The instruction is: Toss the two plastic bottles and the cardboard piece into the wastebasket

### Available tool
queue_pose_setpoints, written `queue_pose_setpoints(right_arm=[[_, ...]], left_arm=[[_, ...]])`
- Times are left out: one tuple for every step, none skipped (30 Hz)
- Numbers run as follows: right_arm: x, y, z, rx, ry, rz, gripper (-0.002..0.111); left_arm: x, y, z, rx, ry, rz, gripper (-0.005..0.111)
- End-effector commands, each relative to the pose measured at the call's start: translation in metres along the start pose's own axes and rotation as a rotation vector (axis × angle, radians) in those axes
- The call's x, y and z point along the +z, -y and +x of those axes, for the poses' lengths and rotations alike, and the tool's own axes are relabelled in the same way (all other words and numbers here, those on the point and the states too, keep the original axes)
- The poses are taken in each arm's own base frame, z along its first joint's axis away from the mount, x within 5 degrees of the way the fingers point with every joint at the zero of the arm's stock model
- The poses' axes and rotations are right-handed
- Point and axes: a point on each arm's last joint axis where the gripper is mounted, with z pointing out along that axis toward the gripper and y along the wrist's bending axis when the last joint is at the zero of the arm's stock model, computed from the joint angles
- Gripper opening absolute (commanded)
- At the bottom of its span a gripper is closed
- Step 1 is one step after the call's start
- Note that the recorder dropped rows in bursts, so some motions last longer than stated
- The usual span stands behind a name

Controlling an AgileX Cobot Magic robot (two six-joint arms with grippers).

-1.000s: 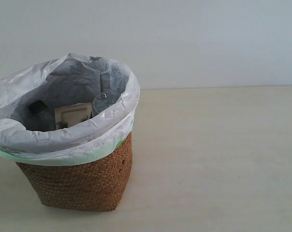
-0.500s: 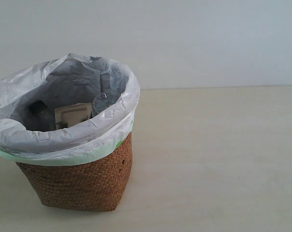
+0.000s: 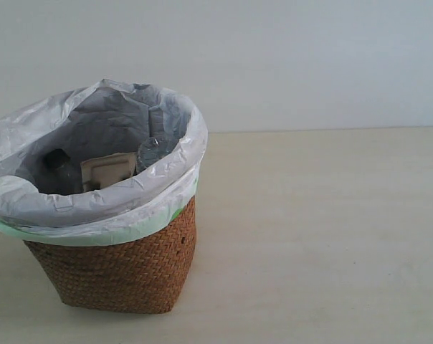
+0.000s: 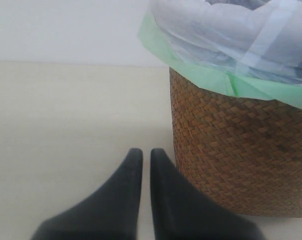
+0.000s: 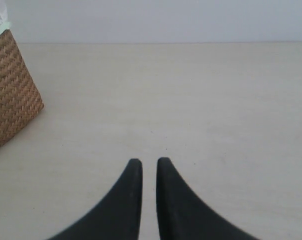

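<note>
basket on table, left side | in basket: cardboard between left bottle and right bottle | wall behind table

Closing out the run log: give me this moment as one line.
wastebasket: holds cardboard piece, black-capped bottle, clear bottle | left gripper: shut, empty | right gripper: shut, empty

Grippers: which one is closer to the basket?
The left gripper. The wastebasket has its woven wall just beside that gripper's tips, while the right gripper sees only a corner of it, off across the table.
</note>
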Motion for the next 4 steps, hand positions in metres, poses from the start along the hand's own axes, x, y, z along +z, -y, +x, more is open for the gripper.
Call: queue_pose_setpoints(right_arm=[[0.0002,0.0002,0.0004,-0.009,0.01,0.002,0.007],[0.0002,0.0002,0.0004,-0.009,0.01,0.002,0.007],[0.0002,0.0002,0.0004,-0.009,0.01,0.002,0.007],[0.0002,0.0002,0.0001,-0.009,0.013,0.001,0.007]], left_arm=[[0.0001,-0.0003,0.0006,-0.008,0.003,-0.004,0.006],[0.0001,-0.0003,0.0006,-0.008,0.003,-0.004,0.006],[0.0001,-0.0003,0.0006,-0.008,0.003,-0.004,0.006],[0.0001,-0.0003,0.0006,-0.008,0.003,-0.004,0.006]])
